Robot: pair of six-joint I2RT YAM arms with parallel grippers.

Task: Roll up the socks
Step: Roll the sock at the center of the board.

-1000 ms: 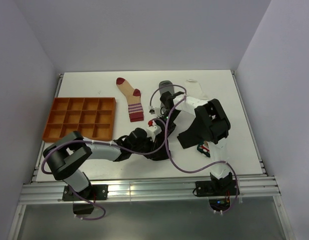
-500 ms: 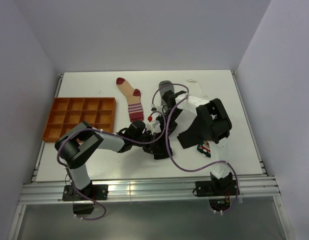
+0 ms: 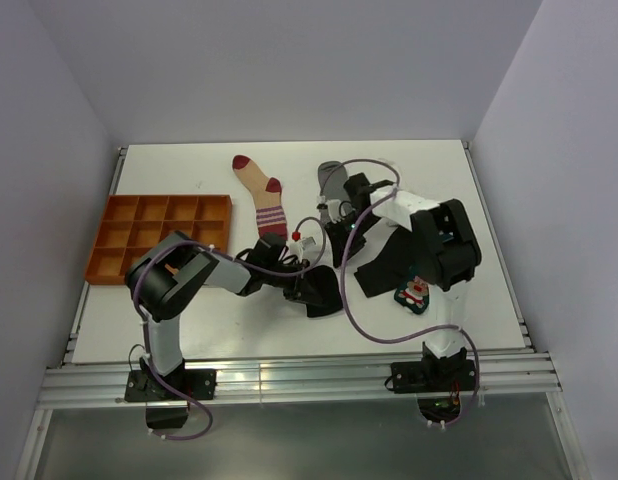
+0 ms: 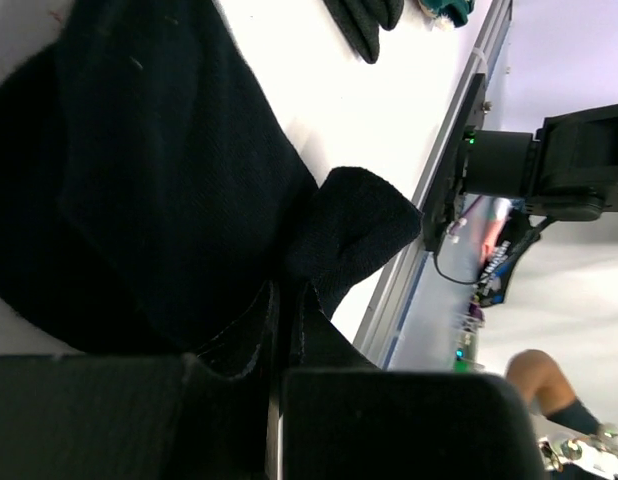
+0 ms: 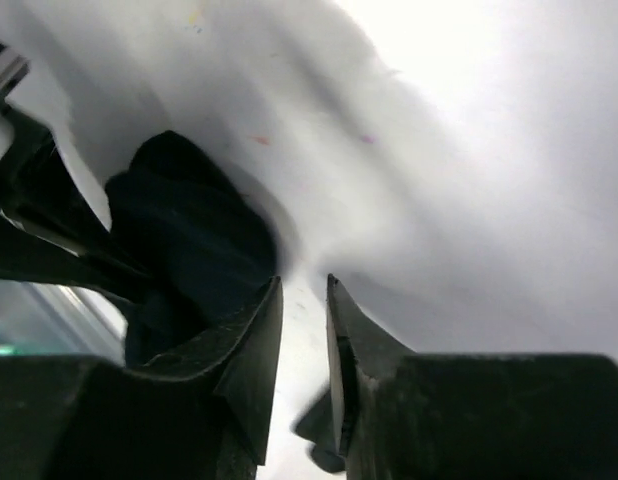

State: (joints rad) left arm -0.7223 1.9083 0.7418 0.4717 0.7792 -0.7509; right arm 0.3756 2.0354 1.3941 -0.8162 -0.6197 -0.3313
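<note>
White table (image 3: 189,170): black sock (image 4: 139,180) bunched, folded, pinched by left fingers (image 4: 409,430).

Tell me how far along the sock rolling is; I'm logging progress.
Done: nothing looks rolled yet. The striped sock and grey sock lie flat, and the Christmas sock lies by the right arm. In hand: the left gripper pinches a bunched black sock. Left: rolling every sock.
</note>
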